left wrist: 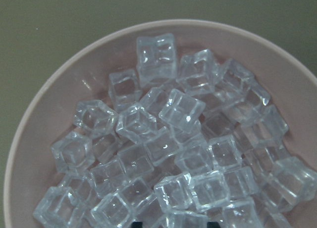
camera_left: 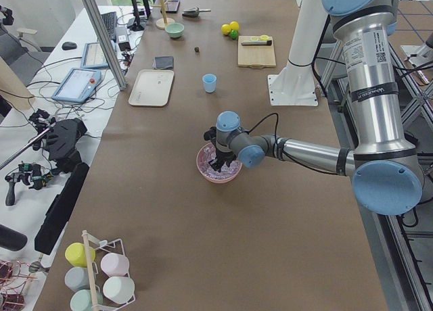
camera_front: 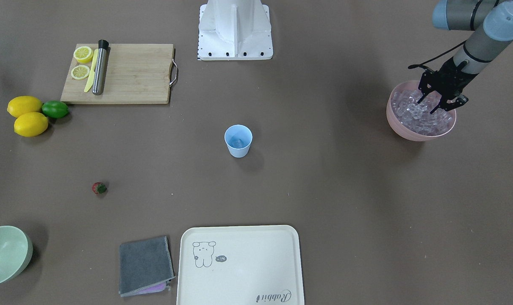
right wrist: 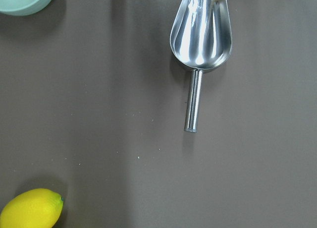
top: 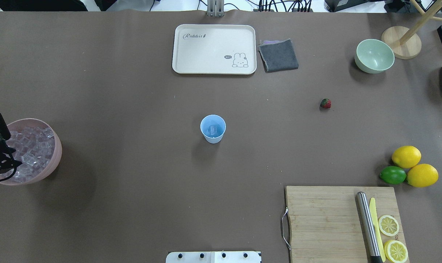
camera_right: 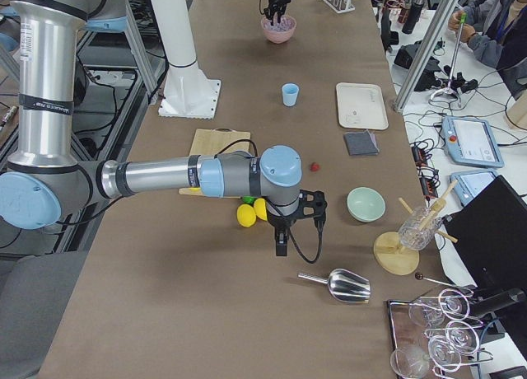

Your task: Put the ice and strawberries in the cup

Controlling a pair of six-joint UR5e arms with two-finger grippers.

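The left gripper (camera_front: 434, 103) is held low over the pink bowl (top: 56, 157), its jaws spread apart with nothing between them, down at the level of the ice (top: 34, 144). This stance is judged to be the approach for pinching a single cube: the cubes are heaped loosely, and a wide opening is needed to straddle one. In the left wrist view the heap is seen to fill much of the bowl, so plenty of choice is offered, though the cubes look slick and could be squeezed aside.

In the overhead view the cup (top: 206, 125) is stood upright at the middle of the table (top: 133, 190), with the bowl at about 9 o'clock of it and well apart. The central spot is judged to suit reach by either arm. What appears to be one clear cube (top: 214, 129) is seen on the cup's bottom, so the ice part is taken as partly done.

The strawberry (top: 325, 103) is lying on the bare table close to 3 o'clock of the cup, well apart from it, on the right arm's half. It has not yet been put in. The right gripper (camera_right: 280, 245) is hung above the table near the lemons (camera_right: 245, 216), with a metal scoop (right wrist: 200, 37) at about 4 o'clock of it in the right side view. Its jaws are wide open.
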